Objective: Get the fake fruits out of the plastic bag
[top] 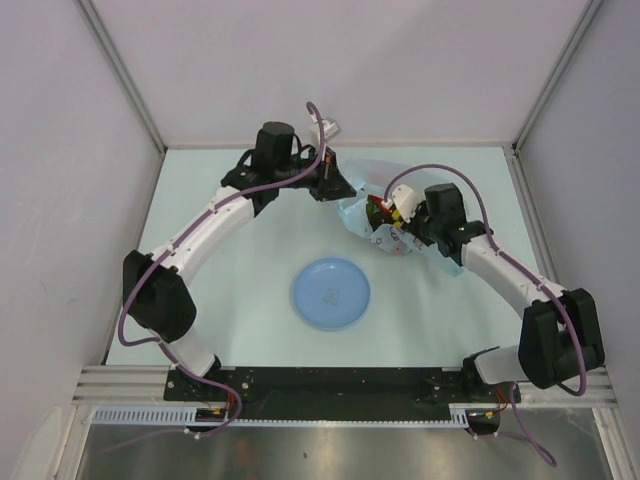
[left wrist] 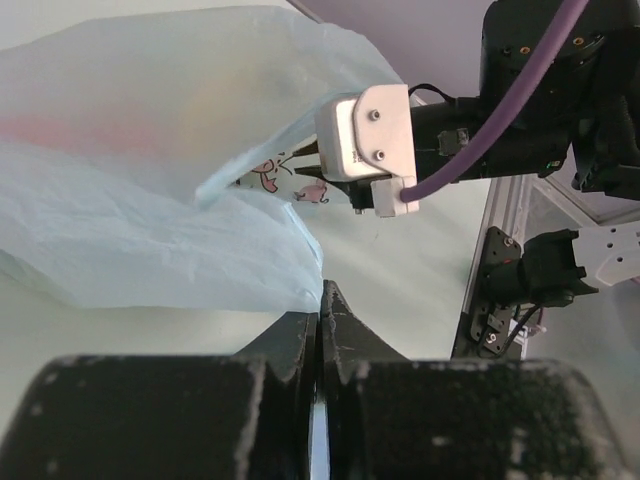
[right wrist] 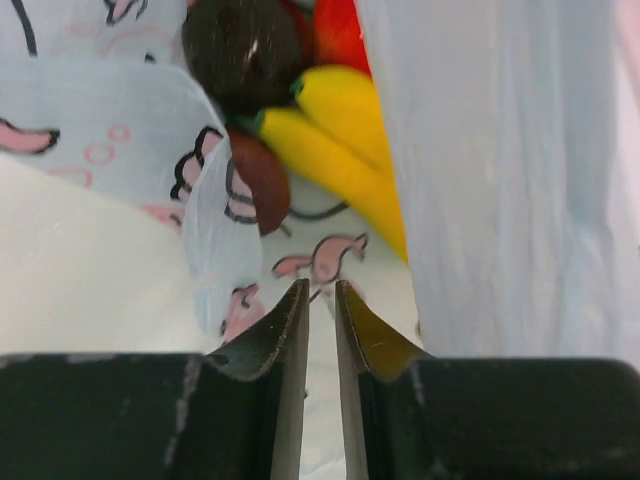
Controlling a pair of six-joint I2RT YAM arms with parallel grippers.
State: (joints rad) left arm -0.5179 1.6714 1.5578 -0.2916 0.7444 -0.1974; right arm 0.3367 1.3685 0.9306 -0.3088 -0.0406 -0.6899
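The plastic bag (top: 352, 215) lies at the back right of the table, pale blue and crinkly with a pink cartoon print. My left gripper (top: 335, 192) reaches it from the left. In the left wrist view that gripper (left wrist: 322, 292) is shut, with the bag's (left wrist: 150, 150) edge pinched between its tips. My right gripper (top: 380, 216) is at the bag's mouth. In the right wrist view its jaws (right wrist: 320, 286) stand a narrow gap apart with nothing between them. Just ahead inside the bag (right wrist: 500, 150) lie a yellow banana (right wrist: 330, 150), a dark maroon round fruit (right wrist: 240, 50) and a red fruit (right wrist: 340, 30).
A round blue plate (top: 330, 293) sits at the table's middle, nearer than the bag. White walls close in the back and both sides. The right arm's white wrist housing (left wrist: 365, 145) is close in front of the left gripper.
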